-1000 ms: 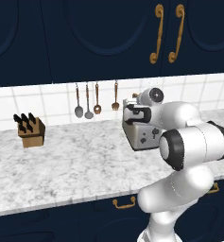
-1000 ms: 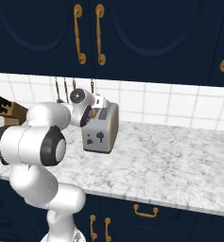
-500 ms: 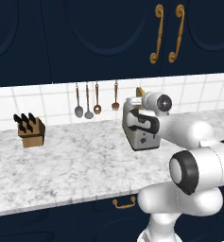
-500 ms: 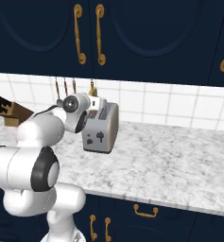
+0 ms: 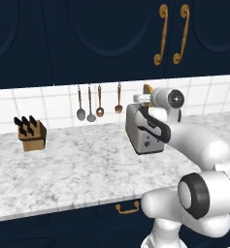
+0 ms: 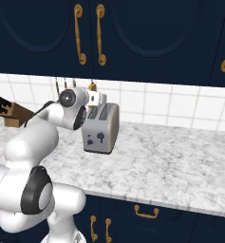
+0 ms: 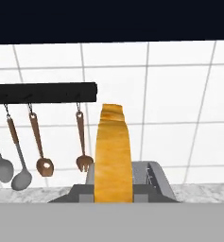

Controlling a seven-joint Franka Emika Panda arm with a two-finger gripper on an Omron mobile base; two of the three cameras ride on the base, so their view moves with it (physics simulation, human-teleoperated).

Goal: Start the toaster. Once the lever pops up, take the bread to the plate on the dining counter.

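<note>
The bread [image 7: 112, 156] is seen edge-on, upright, straight ahead of the gripper [image 6: 93, 98] and partly lifted from the toaster [image 6: 102, 129], which stands toward the back edge of the marble worktop [image 5: 77, 169]. The slice's long axis runs vertically. It cannot be told whether the fingers are clamped on the slice. Compared with a second earlier, the wrist is raised above the slots and the elbow swung outward.

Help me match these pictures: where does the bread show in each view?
Left base view: bread, a sliver above the toaster, right of centre.
Right base view: a small tip at, above the toaster's left end.
Hand view: centre, tall slice edge-on in the slot.
Shared landmark: hanging utensils, on the wall beside it.
</note>
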